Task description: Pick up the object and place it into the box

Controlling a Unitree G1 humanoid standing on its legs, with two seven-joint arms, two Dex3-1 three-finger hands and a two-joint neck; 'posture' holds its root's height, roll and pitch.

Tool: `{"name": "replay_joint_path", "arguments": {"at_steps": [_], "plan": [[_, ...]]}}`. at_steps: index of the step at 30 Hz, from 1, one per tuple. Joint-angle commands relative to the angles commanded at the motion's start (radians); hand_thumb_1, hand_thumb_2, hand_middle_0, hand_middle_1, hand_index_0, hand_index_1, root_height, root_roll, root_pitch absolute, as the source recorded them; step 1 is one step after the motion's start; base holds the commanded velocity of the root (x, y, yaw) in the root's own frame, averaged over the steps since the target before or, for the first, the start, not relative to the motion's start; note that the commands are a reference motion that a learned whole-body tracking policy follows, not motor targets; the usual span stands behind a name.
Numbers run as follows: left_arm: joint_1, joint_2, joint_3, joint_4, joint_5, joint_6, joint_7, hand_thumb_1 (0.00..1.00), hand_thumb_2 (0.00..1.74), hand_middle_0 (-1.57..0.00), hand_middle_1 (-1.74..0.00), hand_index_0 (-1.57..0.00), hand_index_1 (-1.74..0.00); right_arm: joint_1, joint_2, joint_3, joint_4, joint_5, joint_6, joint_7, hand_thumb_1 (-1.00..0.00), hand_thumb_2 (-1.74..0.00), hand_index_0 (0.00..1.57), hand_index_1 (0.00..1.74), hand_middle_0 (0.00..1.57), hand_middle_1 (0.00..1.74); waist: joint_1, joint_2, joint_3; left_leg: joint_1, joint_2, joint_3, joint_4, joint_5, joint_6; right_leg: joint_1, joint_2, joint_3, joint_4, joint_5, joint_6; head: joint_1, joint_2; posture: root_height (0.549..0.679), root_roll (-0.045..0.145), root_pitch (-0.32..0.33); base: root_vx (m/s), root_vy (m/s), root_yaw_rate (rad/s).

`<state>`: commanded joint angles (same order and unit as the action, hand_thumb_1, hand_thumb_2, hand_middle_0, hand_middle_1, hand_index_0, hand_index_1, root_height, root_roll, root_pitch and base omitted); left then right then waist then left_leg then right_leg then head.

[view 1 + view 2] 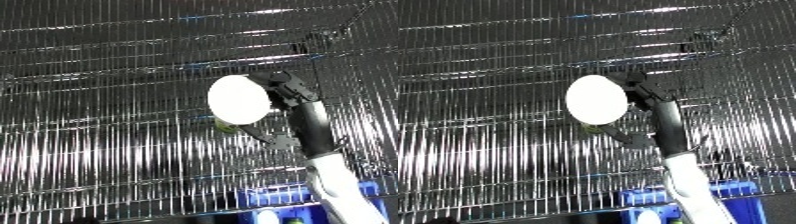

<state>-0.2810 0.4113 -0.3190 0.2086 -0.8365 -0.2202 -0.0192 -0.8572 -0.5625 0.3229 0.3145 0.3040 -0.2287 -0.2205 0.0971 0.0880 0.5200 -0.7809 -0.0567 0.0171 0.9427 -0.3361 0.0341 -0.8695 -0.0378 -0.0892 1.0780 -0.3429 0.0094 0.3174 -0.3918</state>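
Note:
A white round object (238,99) is held up in front of the wire mesh wall, its flat pale face turned toward me. My right hand (291,92) is behind it and to its right, with black fingers curled at its edge and the thumb (269,136) reaching under it. The white and black forearm (330,170) rises from the lower right. A blue bin (649,196) shows at the bottom edge, below the arm and partly hidden by it. A small greenish bit (225,124) peeks out under the white object. My left hand is in no view.
Shiny metal wire mesh (107,100) with horizontal bars fills nearly the whole view behind the hand. A dark band runs along the bottom left edge (107,219).

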Motion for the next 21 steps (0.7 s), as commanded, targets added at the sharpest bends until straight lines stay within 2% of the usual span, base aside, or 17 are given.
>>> {"name": "replay_joint_path", "arguments": {"at_steps": [2, 14, 21], "plan": [[-0.002, -0.001, -0.001, 0.0, -0.001, 0.001, 0.002, 1.0, 1.74, -1.57, -1.74, -1.57, -1.74, -0.005, 0.003, 0.004, 0.007, 0.001, 0.001, 0.003, -1.0, -1.74, 1.57, 1.74, 1.57, 1.74, 0.0, 0.001, 0.0, 0.0, 0.0, 0.0, 0.0, 0.0, 0.0003, 0.0, -0.0002, 0.0, -0.001, 0.001, 0.0002, 0.001, -0.001, 0.591, 0.054, 0.171, -0.007, 0.006, 0.007], [-0.003, -0.007, 0.007, 0.008, 0.001, -0.014, 0.003, 1.0, 1.74, -1.57, -1.74, -1.57, -1.74, 0.007, 0.021, -0.011, -0.009, -0.01, -0.003, -0.031, -1.0, -1.74, 1.57, 1.74, 1.57, 1.74, -0.006, -0.002, 0.0, 0.016, 0.001, 0.003, -0.025, 0.004, 0.003, 0.014, 0.0071, 0.003, -0.02, 0.004, -0.0008, 0.003, 0.036, 0.595, 0.052, 0.174, -0.016, 0.003, -0.01], [0.023, -0.008, 0.038, 0.0, 0.009, -0.021, -0.004, 1.0, 1.74, -1.57, -1.74, -1.57, -1.74, 0.096, 0.038, -0.06, -0.121, -0.053, -0.022, -0.066, -1.0, -1.74, 1.57, 1.74, 1.57, 1.74, -0.029, -0.015, 0.0, 0.052, 0.006, 0.007, -0.052, 0.007, -0.0008, 0.047, 0.0117, 0.01, -0.047, 0.014, 0.0047, -0.003, 0.045, 0.601, 0.05, 0.162, -0.016, 0.001, -0.08]]}}
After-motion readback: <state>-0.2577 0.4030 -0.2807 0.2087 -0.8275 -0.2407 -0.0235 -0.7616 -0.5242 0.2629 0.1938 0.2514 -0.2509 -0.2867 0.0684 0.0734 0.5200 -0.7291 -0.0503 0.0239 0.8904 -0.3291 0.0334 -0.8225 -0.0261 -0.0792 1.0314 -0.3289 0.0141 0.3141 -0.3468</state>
